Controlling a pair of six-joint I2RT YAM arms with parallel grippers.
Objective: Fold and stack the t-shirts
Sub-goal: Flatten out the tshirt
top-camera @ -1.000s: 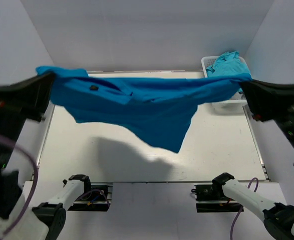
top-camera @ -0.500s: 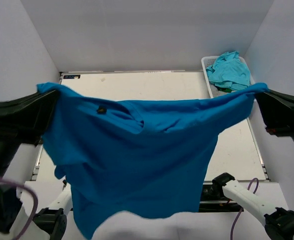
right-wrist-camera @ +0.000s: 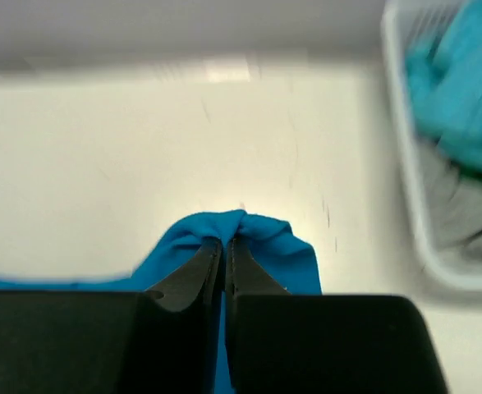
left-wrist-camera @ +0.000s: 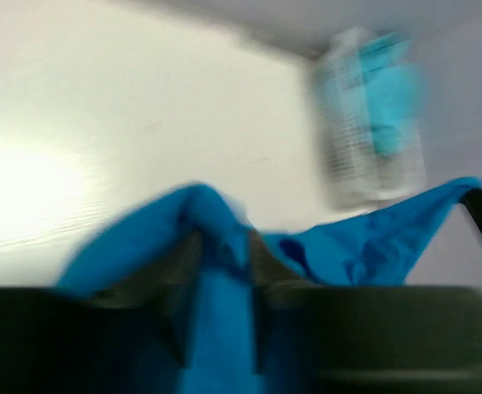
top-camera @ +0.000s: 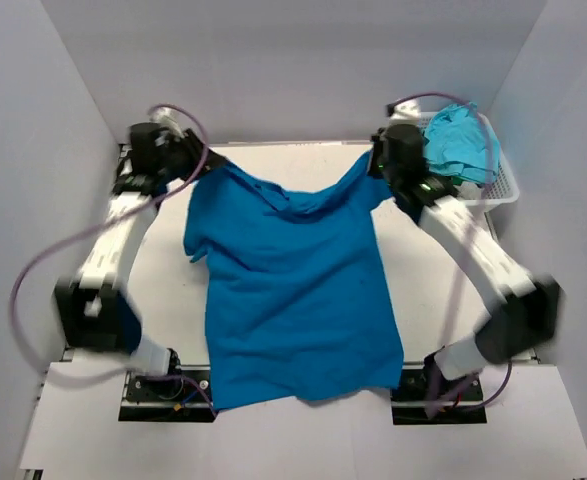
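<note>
The royal blue t-shirt point(top-camera: 293, 290) hangs spread in the air over the white table point(top-camera: 163, 290), collar toward the far wall and hem at the near edge. My left gripper point(top-camera: 205, 168) is at its far left shoulder. In the left wrist view the left gripper point(left-wrist-camera: 222, 242) has its jaws apart, with blue cloth point(left-wrist-camera: 372, 246) lying in the gap. My right gripper point(top-camera: 378, 165) is at the far right shoulder. The right wrist view shows the right gripper point(right-wrist-camera: 224, 240) shut on a bunched fold of the shirt point(right-wrist-camera: 290, 246). Turquoise t-shirts point(top-camera: 458, 140) sit in the basket.
The white lattice basket point(top-camera: 508, 185) stands at the far right corner, close to my right arm, and also shows in the wrist views as a basket point(left-wrist-camera: 364, 164) point(right-wrist-camera: 405, 189) holding teal cloth point(right-wrist-camera: 462, 107). Grey walls enclose the table on three sides.
The blue shirt, held stretched in the air before, is now being swung out in the air over the table. Both arms have swung out to the far side. The left jaws have parted.
</note>
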